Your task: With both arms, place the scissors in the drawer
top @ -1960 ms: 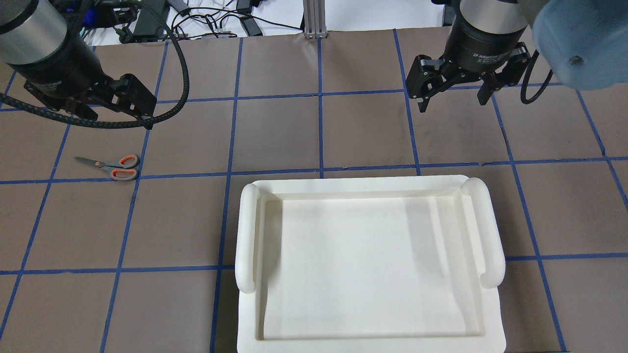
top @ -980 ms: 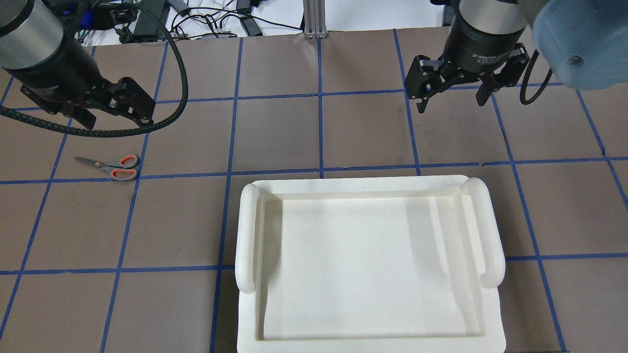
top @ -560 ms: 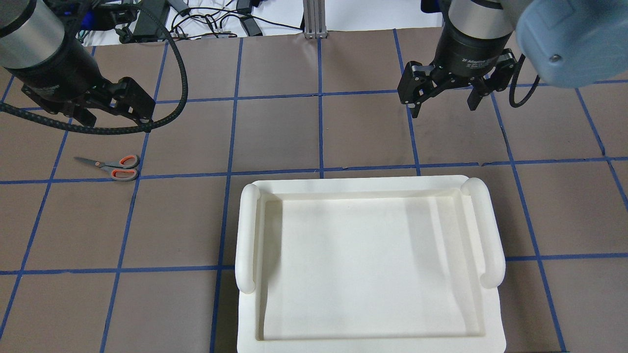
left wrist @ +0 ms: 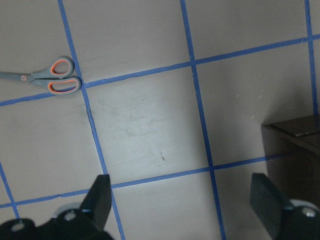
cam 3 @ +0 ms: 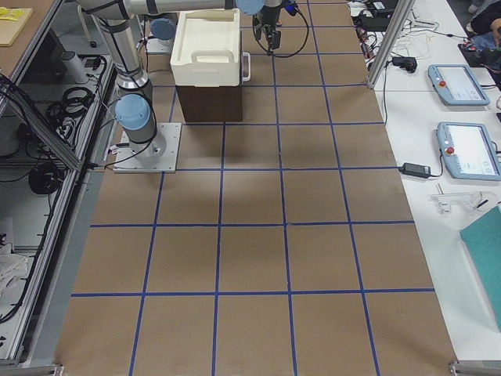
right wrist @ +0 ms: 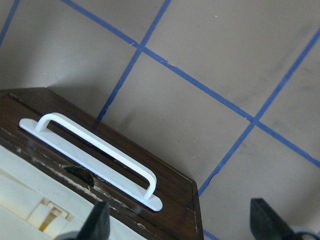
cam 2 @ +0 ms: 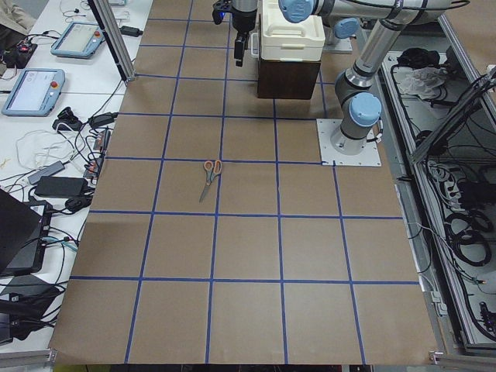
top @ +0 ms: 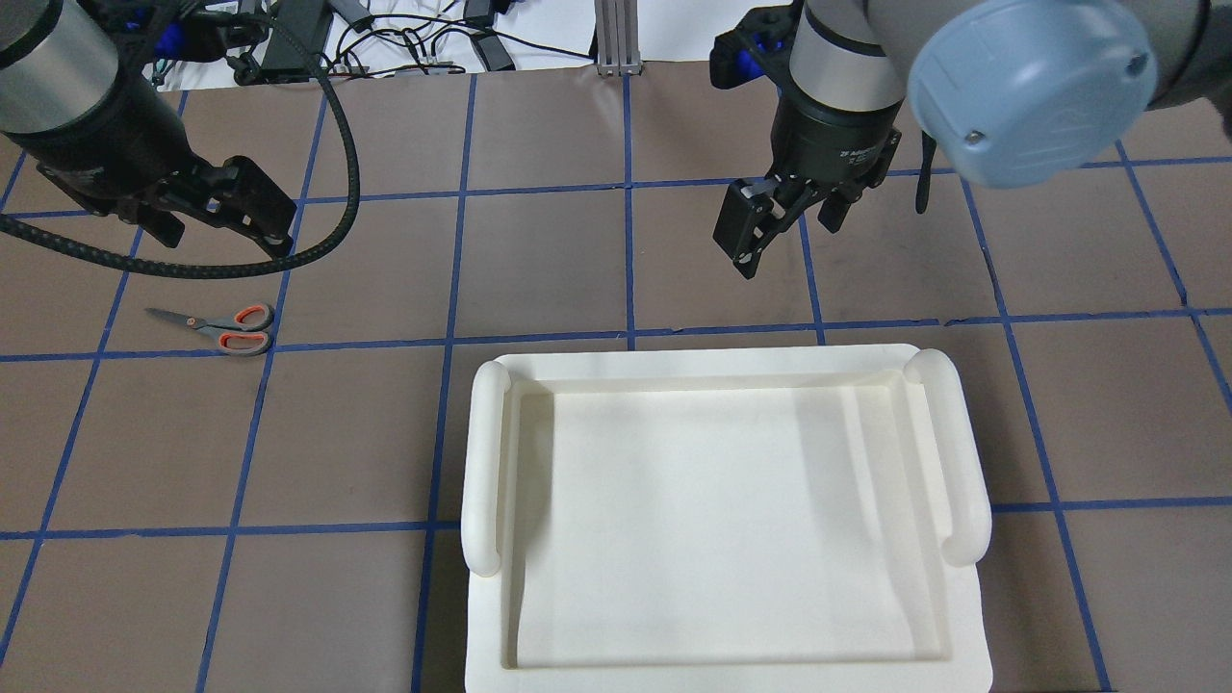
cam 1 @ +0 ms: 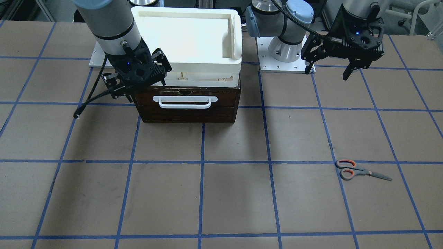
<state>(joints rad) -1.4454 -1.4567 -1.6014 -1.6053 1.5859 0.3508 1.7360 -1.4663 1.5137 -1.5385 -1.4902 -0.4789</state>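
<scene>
– Two claws on view. State of each?
– Both spread wide, nothing between the fingers. The left claw [cam 1: 327,70] hangs in the air over the desk [cam 1: 235,200], on the robot's left side. The right claw [top: 787,241] hangs at the front of the drawer [cam 1: 187,114], near the end on the robot's right.

– Where are the scissors?
– Note: scissors [cam 1: 361,172] lie flat on the brown desk with the blades together, just beside a crossing of the blue tape lines [cam 1: 270,161]. The orange-lined loops point toward the drawer's side of the desk and the tips point away. They are well apart from the drawer and neither claw touches them.

– And the drawer itself?
– Dark brown wood, with a white bar handle [cam 1: 185,101] across the front. It looks pushed in. A cream-white tray [cam 1: 235,34] sits on top of it.

– Any contact between the right claw and the handle?
– None seen. In the right wrist view the fingers [right wrist: 97,222] stand wide at the bottom edge, and the handle lies clear of them.
</scene>
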